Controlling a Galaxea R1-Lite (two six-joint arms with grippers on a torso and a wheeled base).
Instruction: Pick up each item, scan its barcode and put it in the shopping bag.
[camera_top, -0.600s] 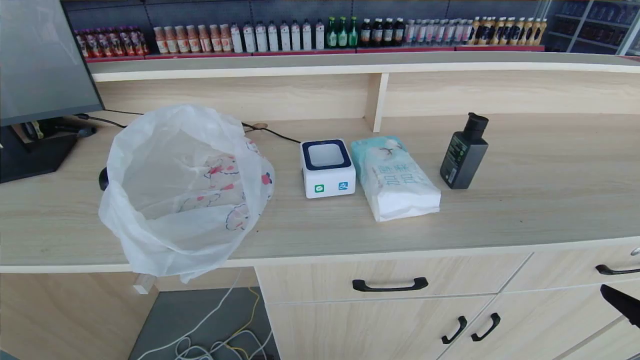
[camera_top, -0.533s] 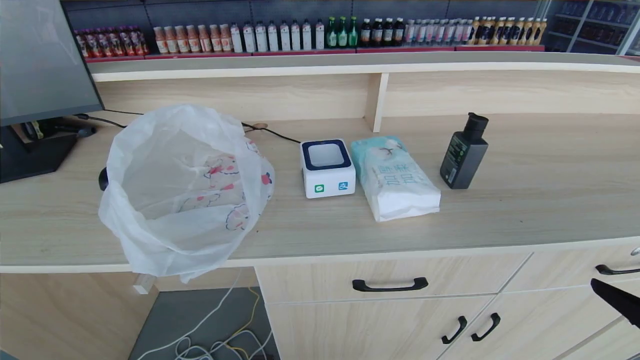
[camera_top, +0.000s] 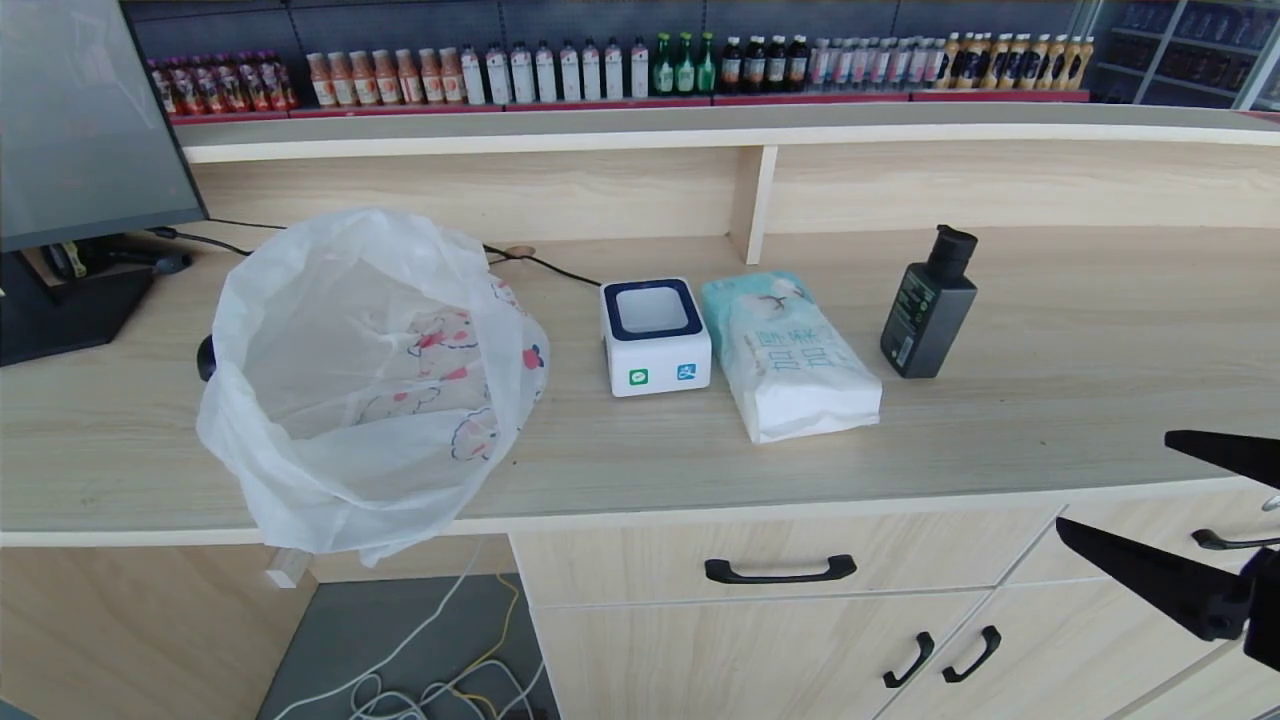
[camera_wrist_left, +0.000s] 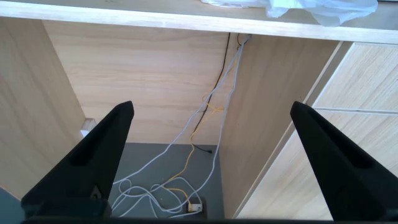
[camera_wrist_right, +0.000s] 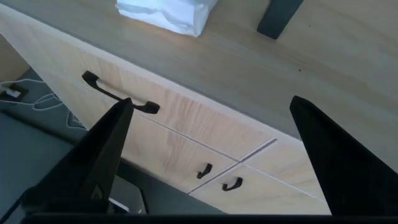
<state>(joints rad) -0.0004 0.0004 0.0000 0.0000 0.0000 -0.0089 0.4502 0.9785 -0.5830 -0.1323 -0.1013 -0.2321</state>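
Note:
A white translucent shopping bag (camera_top: 370, 380) stands open at the left of the wooden counter (camera_top: 1060, 400). A white scanner (camera_top: 655, 335) sits mid-counter, with a white and teal tissue pack (camera_top: 790, 355) lying beside it. Further right stands a dark bottle (camera_top: 928, 305). My right gripper (camera_top: 1111, 478) is open at the counter's front edge, to the right of the bottle and below it. In the right wrist view the gripper (camera_wrist_right: 211, 102) spans the drawer fronts, with the tissue pack (camera_wrist_right: 168, 12) and bottle (camera_wrist_right: 280, 15) beyond. My left gripper (camera_wrist_left: 211, 109) is open in front of the counter, facing the open bay.
A monitor (camera_top: 90, 110) stands at the far left, and a raised shelf with a divider (camera_top: 752, 195) runs behind the items. Drawers with black handles (camera_top: 780, 572) sit under the counter. Loose cables (camera_wrist_left: 180, 180) lie on the floor in the open bay.
My right gripper has come in from the lower right corner, so both its fingers now stand at the counter's front edge. The items on the counter have not moved.

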